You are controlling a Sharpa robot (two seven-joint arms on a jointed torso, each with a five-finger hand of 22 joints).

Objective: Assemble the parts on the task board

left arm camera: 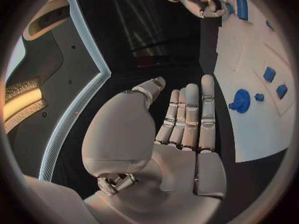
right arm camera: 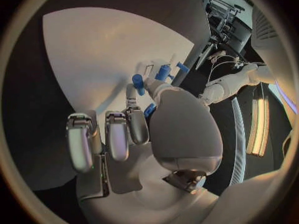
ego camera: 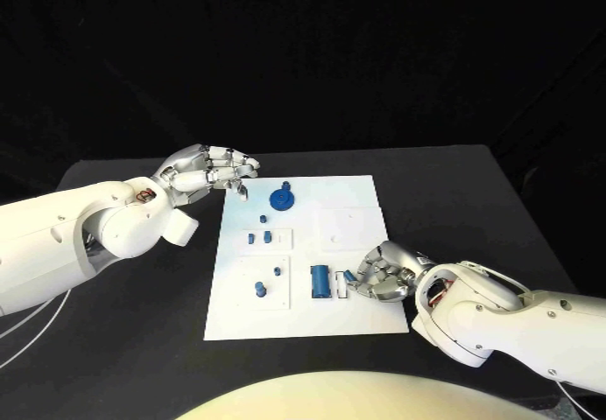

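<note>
The white task board [ego camera: 341, 236] lies mid-table. A blue gear [ego camera: 285, 199] stands near its far edge, and a blue cylinder [ego camera: 320, 282] lies toward its near edge. Small blue parts [ego camera: 259, 236] sit in recesses on the board's left side. My left hand [ego camera: 208, 171] hovers off the board's far left corner with straight fingers [left arm camera: 190, 114], holding nothing. My right hand [ego camera: 385, 273] hovers at the board's near right, fingers curled. It pinches a small blue part [right arm camera: 149, 109] between thumb and finger, right beside the cylinder. The left wrist view shows the gear [left arm camera: 241, 100] and my right hand [left arm camera: 202, 2].
Two more small blue parts [ego camera: 259, 289] sit in the near left recess. Black table [ego camera: 139, 350] surrounds the board, with bare surface to the right [ego camera: 468, 201] and behind it.
</note>
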